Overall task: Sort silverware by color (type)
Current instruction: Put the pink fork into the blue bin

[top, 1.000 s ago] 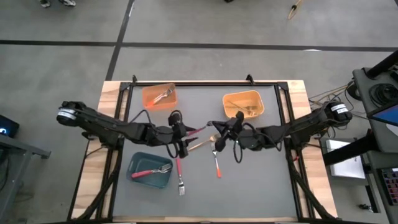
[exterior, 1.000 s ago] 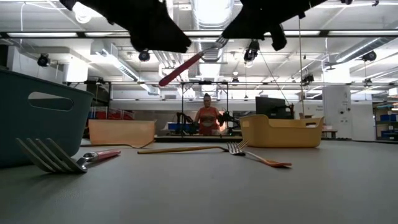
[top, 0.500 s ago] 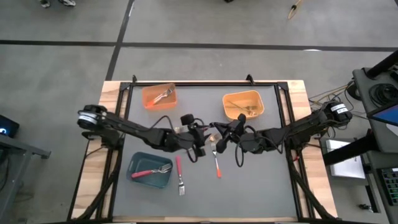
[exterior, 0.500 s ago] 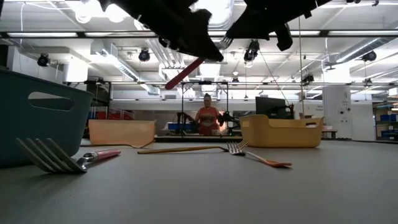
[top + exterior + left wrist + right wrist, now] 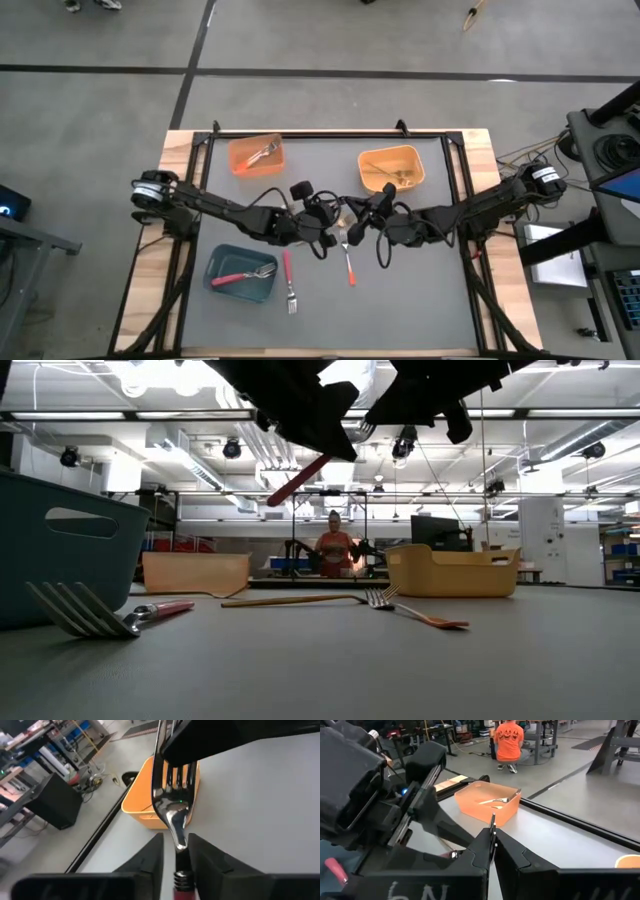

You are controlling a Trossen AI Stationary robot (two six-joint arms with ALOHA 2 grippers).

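Two forks point(image 5: 349, 262) lie below the meeting grippers point(image 5: 338, 222).

fork point(image 5: 172, 815) handle end cut off, tines partly hidden

Two dark, slim jointed arms, black cables looping near each wrist, with pale round caps, apparently, at the shoulders.

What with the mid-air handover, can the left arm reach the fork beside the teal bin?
Probably not yet: left gripper is at the raised fork right gripper holds; table fork lies unobstructed.
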